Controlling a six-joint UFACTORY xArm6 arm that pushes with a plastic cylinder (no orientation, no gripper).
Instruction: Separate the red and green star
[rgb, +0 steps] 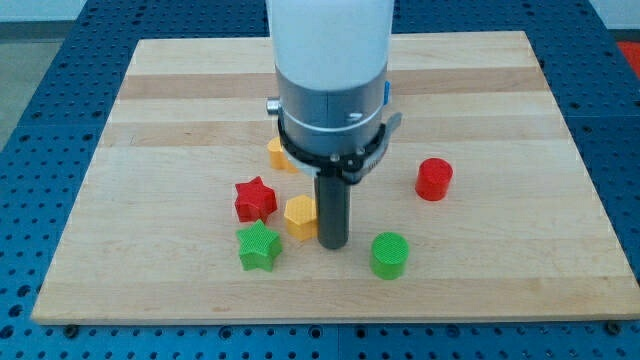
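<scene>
A red star (255, 198) lies at the board's lower left of centre. A green star (259, 246) lies just below it, close to it, with a small gap. A yellow hexagon block (300, 216) sits to the right of both stars. My tip (331, 243) stands just right of the yellow hexagon, touching or nearly touching it, and about a block's width right of the green star.
A green cylinder (389, 255) lies right of my tip near the bottom edge. A red cylinder (434, 179) lies further right. Another yellow block (279, 153) is partly hidden behind the arm's body. The wooden board (180, 90) sits on a blue perforated table.
</scene>
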